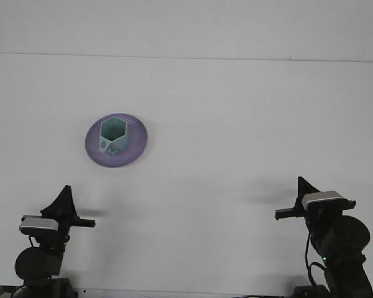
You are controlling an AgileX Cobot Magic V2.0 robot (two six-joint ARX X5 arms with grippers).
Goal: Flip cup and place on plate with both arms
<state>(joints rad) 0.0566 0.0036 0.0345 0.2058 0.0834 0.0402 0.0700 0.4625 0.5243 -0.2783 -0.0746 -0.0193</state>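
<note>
Left tool sits at the near left corner of the white surface, nearer the camera than the plate and well apart from it; it holds nothing and touches neither plate nor cup. Its dark fingers appear from behind as a single pointed wedge, so whether they stand apart or together cannot be determined from this view. Right tool sits at the near right corner, well to the right of the plate and nearer the camera; it also holds nothing and contacts no object. Its fingers likewise present as one dark pointed shape, and their separation cannot be determined. Each tool carries a small grey block just behind the wedge, with a dark bar projecting sideways toward the middle of the surface, and each is mounted on a black rounded arm joint at the lower frame edge. The plate is a round purple dish lying flat on the surface, left of centre. The cup is pale teal with a hexagonal rim; it stands upright inside the plate, mouth facing up, with the interior visible. A small marking shows on the cup wall facing the camera, too small to read. A faint shadow lies on the surface just beyond each tool, on the plate side.
</note>
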